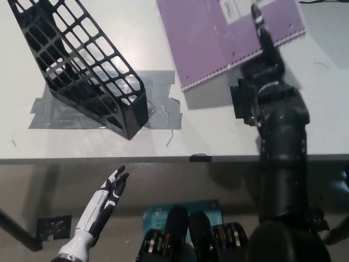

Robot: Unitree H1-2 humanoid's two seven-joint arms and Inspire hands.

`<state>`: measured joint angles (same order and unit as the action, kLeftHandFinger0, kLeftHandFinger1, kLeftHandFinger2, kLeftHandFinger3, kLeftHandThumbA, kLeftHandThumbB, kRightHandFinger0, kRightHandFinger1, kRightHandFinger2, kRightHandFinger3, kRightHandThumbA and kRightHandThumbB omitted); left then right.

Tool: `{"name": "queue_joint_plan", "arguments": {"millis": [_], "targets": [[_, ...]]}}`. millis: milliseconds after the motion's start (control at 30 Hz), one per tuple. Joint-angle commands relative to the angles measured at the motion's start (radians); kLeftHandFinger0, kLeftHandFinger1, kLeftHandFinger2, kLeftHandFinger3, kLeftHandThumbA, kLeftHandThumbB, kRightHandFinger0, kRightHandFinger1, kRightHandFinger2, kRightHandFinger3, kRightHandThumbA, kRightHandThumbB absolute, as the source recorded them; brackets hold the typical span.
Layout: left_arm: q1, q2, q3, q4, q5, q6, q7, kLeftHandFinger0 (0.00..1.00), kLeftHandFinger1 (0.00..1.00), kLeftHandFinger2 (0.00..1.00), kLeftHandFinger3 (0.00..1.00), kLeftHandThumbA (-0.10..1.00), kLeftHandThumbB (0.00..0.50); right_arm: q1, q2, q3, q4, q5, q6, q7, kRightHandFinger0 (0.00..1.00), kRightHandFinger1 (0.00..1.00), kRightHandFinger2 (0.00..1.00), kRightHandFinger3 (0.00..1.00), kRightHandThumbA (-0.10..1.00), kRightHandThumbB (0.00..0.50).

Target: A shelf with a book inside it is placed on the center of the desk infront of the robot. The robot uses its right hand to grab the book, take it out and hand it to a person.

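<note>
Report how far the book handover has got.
Done: the purple book is out of the black shelf, which stands empty on the taped desk. In hand: the right robot hand holds the book raised. Left: passing it on; no person shows. The left robot hand rests open below the desk edge.

- A white desk (98,143) is filling the upper part of the view, its front edge running straight across.
- Strips of grey tape (158,112) are lying stuck on the desk top.
- A patch of black tape (240,101) is sitting on the desk toward the right.
- Below the edge, a grey floor (38,191) is showing.
- A teal mat (155,214) is lying on the floor at the bottom middle.
</note>
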<state>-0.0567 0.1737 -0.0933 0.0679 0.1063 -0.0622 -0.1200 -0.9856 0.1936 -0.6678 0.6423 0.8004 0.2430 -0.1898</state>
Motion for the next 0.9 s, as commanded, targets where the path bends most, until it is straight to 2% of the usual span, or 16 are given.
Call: {"name": "queue_joint_plan", "arguments": {"millis": [0, 67, 100, 133, 267, 300, 400, 433, 467, 500, 533, 567, 600, 667, 767, 867], "targets": [[0.005, 0.016, 0.01, -0.039, 0.016, -0.019, 0.009, 1.0, 1.0, 1.0, 1.0, 0.98, 0.303, -0.085, -0.005, -0.015, 0.109, 0.025, -0.145, 0.026, 0.0, 0.0, 0.0, 0.0, 0.65, 0.0], [0.007, 0.017, 0.011, -0.042, 0.019, -0.018, 0.01, 1.0, 1.0, 1.0, 1.0, 0.98, 0.308, -0.098, -0.01, -0.026, 0.164, 0.028, -0.176, 0.02, 0.0, 0.0, 0.0, 0.02, 0.55, 0.0], [0.007, 0.017, 0.011, -0.042, 0.019, -0.018, 0.01, 1.0, 1.0, 1.0, 1.0, 0.98, 0.308, -0.098, -0.01, -0.026, 0.164, 0.028, -0.176, 0.02, 0.0, 0.0, 0.0, 0.02, 0.55, 0.0], [0.007, 0.017, 0.012, -0.042, 0.018, -0.017, 0.009, 1.0, 1.0, 1.0, 1.0, 0.98, 0.311, -0.109, -0.015, -0.035, 0.193, 0.03, -0.198, 0.012, 0.0, 0.0, 0.0, 0.03, 0.45, 0.0], [0.008, 0.016, 0.014, -0.051, 0.015, -0.007, 0.006, 1.0, 1.0, 1.0, 1.0, 0.98, 0.31, -0.13, -0.026, -0.039, 0.243, 0.023, -0.233, 0.005, 0.0, 0.0, 0.0, 0.07, 0.36, 0.0], [0.008, 0.016, 0.014, -0.052, 0.015, -0.004, 0.006, 1.0, 1.0, 1.0, 1.0, 0.97, 0.307, -0.139, -0.03, -0.038, 0.259, 0.018, -0.246, 0.001, 0.0, 0.0, 0.0, 0.04, 0.35, 0.0], [0.008, 0.014, 0.015, -0.053, 0.013, -0.004, 0.007, 1.0, 1.0, 1.0, 1.0, 0.97, 0.307, -0.147, -0.034, -0.039, 0.273, 0.021, -0.255, 0.0, 0.0, 0.0, 0.0, 0.05, 0.36, 0.0], [0.004, 0.014, 0.015, -0.051, 0.011, -0.007, 0.005, 1.0, 1.0, 1.0, 1.0, 0.97, 0.307, -0.149, -0.038, -0.035, 0.272, 0.021, -0.251, 0.006, 0.0, 0.0, 0.0, 0.07, 0.46, 0.0], [0.003, 0.013, 0.015, -0.051, 0.011, -0.008, 0.005, 1.0, 1.0, 1.0, 1.0, 0.97, 0.306, -0.149, -0.04, -0.032, 0.272, 0.02, -0.249, 0.01, 0.0, 0.0, 0.0, 0.07, 0.49, 0.0], [0.003, 0.014, 0.014, -0.051, 0.013, -0.007, 0.005, 1.0, 1.0, 1.0, 1.0, 0.97, 0.305, -0.137, -0.045, -0.012, 0.264, 0.013, -0.231, 0.051, 0.24, 0.32, 0.38, 0.48, 0.63, 0.329], [0.003, 0.014, 0.014, -0.052, 0.015, -0.006, 0.006, 1.0, 1.0, 1.0, 1.0, 0.97, 0.305, -0.122, -0.051, 0.011, 0.255, 0.006, -0.209, 0.1, 0.3, 0.43, 0.51, 0.55, 0.71, 0.278], [0.002, 0.015, 0.014, -0.051, 0.016, -0.007, 0.006, 1.0, 1.0, 1.0, 1.0, 0.97, 0.299, -0.108, -0.055, 0.027, 0.242, 0.014, -0.187, 0.168, 0.8, 1.0, 1.0, 1.0, 0.94, 0.334], [0.002, 0.015, 0.014, -0.05, 0.016, -0.009, 0.005, 1.0, 1.0, 1.0, 1.0, 0.97, 0.299, -0.094, -0.058, 0.043, 0.23, 0.028, -0.165, 0.242, 1.0, 1.0, 1.0, 1.0, 0.98, 0.372], [-0.002, 0.017, 0.013, -0.047, 0.014, -0.01, 0.002, 1.0, 1.0, 1.0, 1.0, 0.97, 0.296, -0.065, -0.072, 0.084, 0.205, 0.04, -0.139, 0.402, 1.0, 1.0, 1.0, 1.0, 1.0, 0.496], [-0.008, 0.019, 0.013, -0.043, 0.014, -0.016, 0.002, 1.0, 1.0, 1.0, 1.0, 0.97, 0.299, -0.051, -0.08, 0.11, 0.177, 0.031, -0.145, 0.453, 1.0, 1.0, 1.0, 1.0, 1.0, 0.5], [-0.008, 0.016, 0.013, -0.043, 0.017, -0.014, 0.007, 1.0, 1.0, 1.0, 1.0, 0.97, 0.299, -0.009, -0.091, 0.155, 0.055, 0.019, -0.131, 0.465, 1.0, 1.0, 1.0, 1.0, 0.95, 0.5]]}}
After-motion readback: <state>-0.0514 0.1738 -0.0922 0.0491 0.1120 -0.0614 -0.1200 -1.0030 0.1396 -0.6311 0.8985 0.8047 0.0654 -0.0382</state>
